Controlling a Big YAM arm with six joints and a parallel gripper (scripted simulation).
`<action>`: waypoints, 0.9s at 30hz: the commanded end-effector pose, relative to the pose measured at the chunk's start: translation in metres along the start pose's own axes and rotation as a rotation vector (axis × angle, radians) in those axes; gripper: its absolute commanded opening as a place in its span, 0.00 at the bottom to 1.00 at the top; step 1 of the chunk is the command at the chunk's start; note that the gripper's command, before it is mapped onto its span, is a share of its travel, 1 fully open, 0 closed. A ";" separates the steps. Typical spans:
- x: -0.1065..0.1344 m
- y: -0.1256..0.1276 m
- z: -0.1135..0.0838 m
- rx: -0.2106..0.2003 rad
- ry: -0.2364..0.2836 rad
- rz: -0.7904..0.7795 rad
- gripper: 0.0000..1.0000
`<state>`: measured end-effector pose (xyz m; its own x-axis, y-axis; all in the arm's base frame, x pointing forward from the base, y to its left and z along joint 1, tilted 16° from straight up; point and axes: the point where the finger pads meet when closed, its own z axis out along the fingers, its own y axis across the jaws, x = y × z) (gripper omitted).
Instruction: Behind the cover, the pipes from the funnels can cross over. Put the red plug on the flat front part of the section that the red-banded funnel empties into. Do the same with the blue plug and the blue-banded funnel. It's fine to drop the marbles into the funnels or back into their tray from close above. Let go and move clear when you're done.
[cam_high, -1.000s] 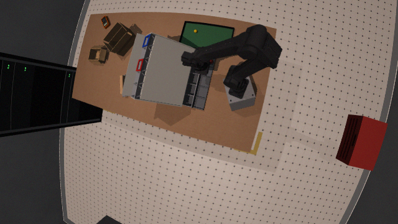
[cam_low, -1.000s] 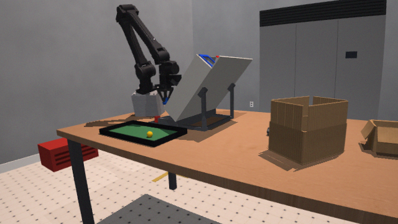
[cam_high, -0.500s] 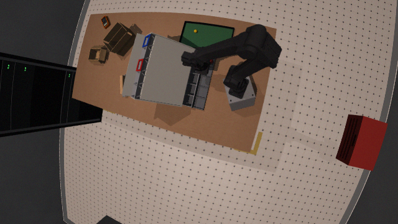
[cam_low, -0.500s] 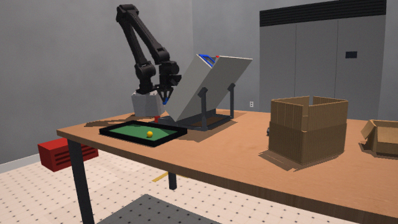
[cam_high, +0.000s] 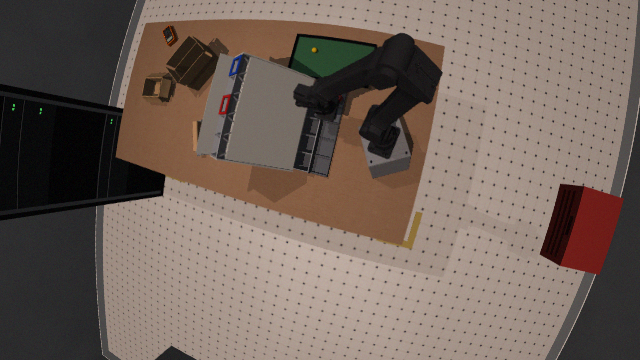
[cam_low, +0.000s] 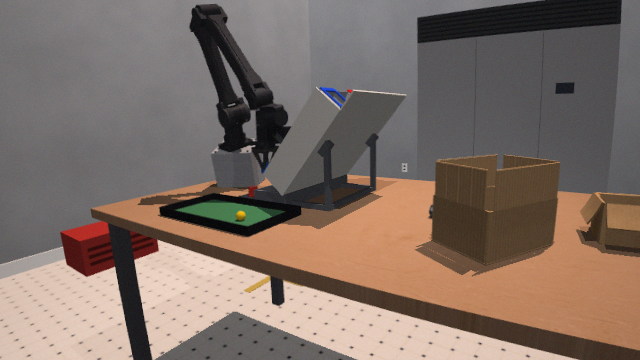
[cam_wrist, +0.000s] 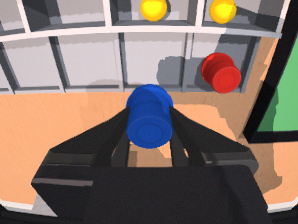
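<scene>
Blue plastic fills my claw: the fingers are clamped on the blue plug, one to each side. The small dark panel on the grey cabinet is too tiny for me to read. In my wrist view, the plug appears just outside the front row of sections; its height above them I can't tell. The red plug stands apart from the claw, in the end section nearest the green-floored tray. Two yellow marbles sit in compartments behind that row. Everything rests on a brown, wood-look table, above a pale floor dotted with dark spots, between grey walls.

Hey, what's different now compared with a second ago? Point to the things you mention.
The gripper (cam_high: 327, 111) (cam_low: 265, 161) (cam_wrist: 149, 113) has come down a little toward the table, carrying the blue plug (cam_low: 265, 168) (cam_wrist: 150, 125) between its fingers. Nothing was newly grasped or let go. The red plug (cam_high: 340, 98) (cam_low: 253, 191) and the yellow marble (cam_high: 314, 50) (cam_low: 240, 215) in the green-bottomed tray (cam_high: 337, 39) (cam_low: 272, 224) (cam_wrist: 259, 117) stayed put.
</scene>
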<state>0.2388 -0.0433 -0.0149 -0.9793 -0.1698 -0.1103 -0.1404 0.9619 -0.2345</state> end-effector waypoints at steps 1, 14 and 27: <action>-0.006 -0.004 0.008 0.002 -0.015 -0.001 0.00; -0.004 -0.005 0.034 0.001 -0.010 -0.002 0.00; -0.006 -0.006 0.050 0.002 -0.012 -0.001 0.00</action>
<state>0.2511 -0.0553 -0.0581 -0.9787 -0.1708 -0.1141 -0.1405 0.9618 -0.2351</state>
